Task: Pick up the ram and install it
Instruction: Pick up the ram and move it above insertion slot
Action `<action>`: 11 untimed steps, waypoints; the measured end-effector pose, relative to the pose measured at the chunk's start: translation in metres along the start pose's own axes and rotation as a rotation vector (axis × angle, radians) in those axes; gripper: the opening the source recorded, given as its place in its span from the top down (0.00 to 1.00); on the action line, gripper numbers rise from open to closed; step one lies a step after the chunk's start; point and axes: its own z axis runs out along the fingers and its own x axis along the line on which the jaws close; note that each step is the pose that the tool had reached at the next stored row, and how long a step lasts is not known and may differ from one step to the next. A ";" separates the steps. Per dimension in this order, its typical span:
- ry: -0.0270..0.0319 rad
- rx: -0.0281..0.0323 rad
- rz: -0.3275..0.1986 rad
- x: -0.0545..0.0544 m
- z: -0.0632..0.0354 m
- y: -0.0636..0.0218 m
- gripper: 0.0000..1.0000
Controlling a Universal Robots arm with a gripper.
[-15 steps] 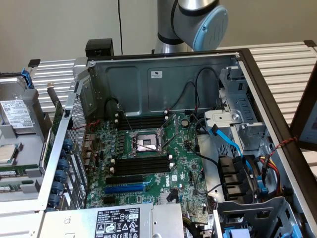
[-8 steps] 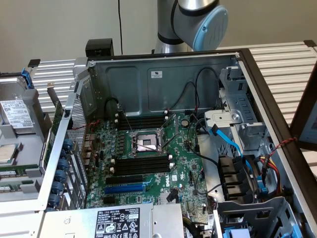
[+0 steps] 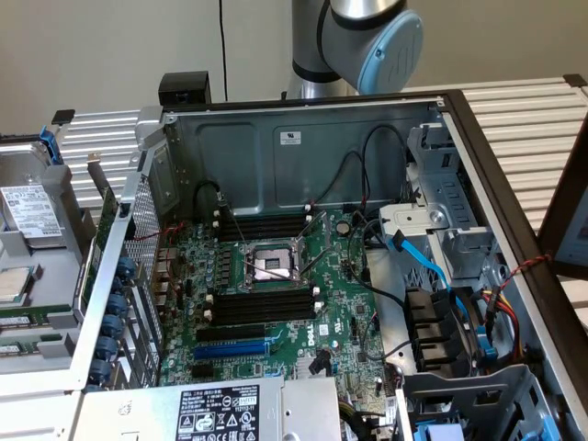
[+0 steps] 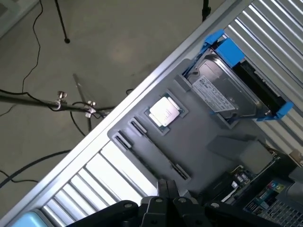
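Observation:
The ram [image 3: 32,319] shows as a thin green strip lying in the grey parts tray [image 3: 55,363] at the exterior view's left, outside the computer case. A second green strip [image 3: 23,347] lies just below it. In the wrist view the same tray [image 4: 203,142] is seen from well above, with a long narrow groove [image 4: 156,150] beside the CPU; I cannot tell there whether the ram sits in it. My gripper [image 4: 166,185] is high over the tray, its black fingers pressed together and holding nothing. The black memory slots [image 3: 262,305] on the motherboard stand empty.
A hard drive in a blue caddy [image 4: 232,85] and a CPU [image 4: 164,111] lie in the tray. The open case holds the motherboard, CPU socket [image 3: 271,265], blue expansion slot [image 3: 230,350], cables [image 3: 441,276] and power supply [image 3: 216,412]. The arm's elbow [image 3: 363,41] rises behind the case.

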 end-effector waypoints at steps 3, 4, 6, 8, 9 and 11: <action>0.0024 -0.0012 -0.054 0.000 0.0005 0.0000 0.89; 0.0035 -0.0016 -0.072 0.000 0.0006 0.0000 0.89; 0.0068 -0.0011 -0.109 0.000 0.0007 -0.0002 0.89; 0.0120 0.0023 -0.143 0.000 0.0009 -0.0001 0.89; 0.0148 0.0053 -0.158 0.000 0.0010 -0.0001 0.89; 0.0190 0.0171 -0.180 0.000 0.0010 -0.0001 0.89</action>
